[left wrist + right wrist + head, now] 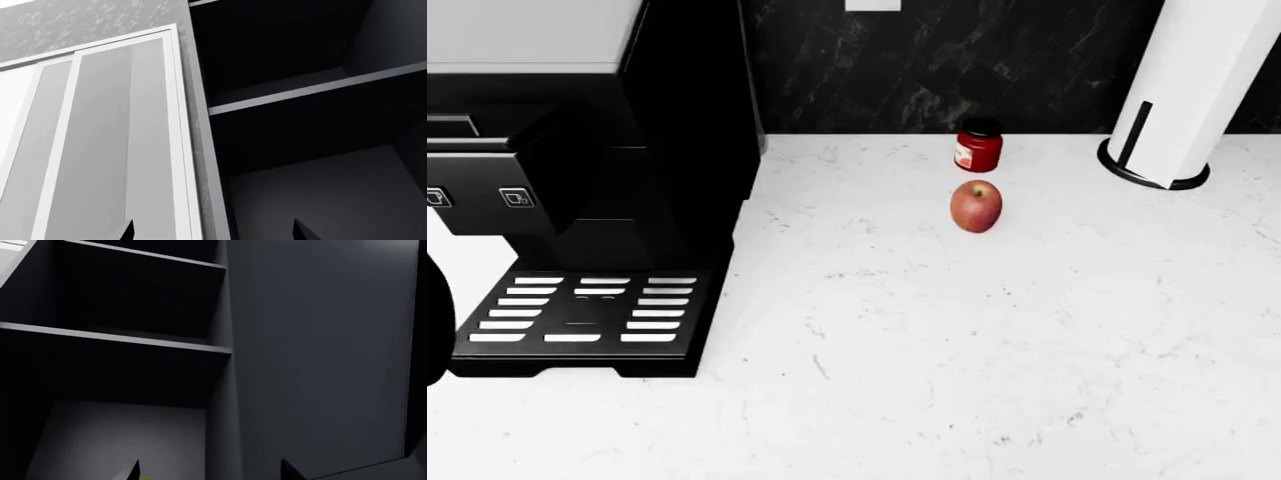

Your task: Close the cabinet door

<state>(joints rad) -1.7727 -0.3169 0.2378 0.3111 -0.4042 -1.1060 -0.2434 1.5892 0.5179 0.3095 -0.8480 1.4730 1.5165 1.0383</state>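
Observation:
The cabinet shows only in the wrist views. In the left wrist view, its open interior (pixel 307 125) is dark, with a grey shelf (pixel 313 89) across it. A shut neighbouring door (pixel 113 145) with a white frame and pale panels stands beside the opening. In the right wrist view, more dark shelves (pixel 120 337) appear. Beside them stands a broad flat dark grey panel, the open cabinet door (pixel 320 355). My left gripper (pixel 213 232) and right gripper (pixel 211 472) are both open and hold nothing. Only their dark fingertips show, below the cabinet and apart from it.
The head view looks down on a white marble counter (pixel 988 340) holding a black coffee machine (pixel 587 200), a red jar (pixel 978 146), a red apple (pixel 976 205) and a white paper-towel roll (pixel 1194 85). A small green speck (pixel 145 478) sits by the right gripper's left fingertip.

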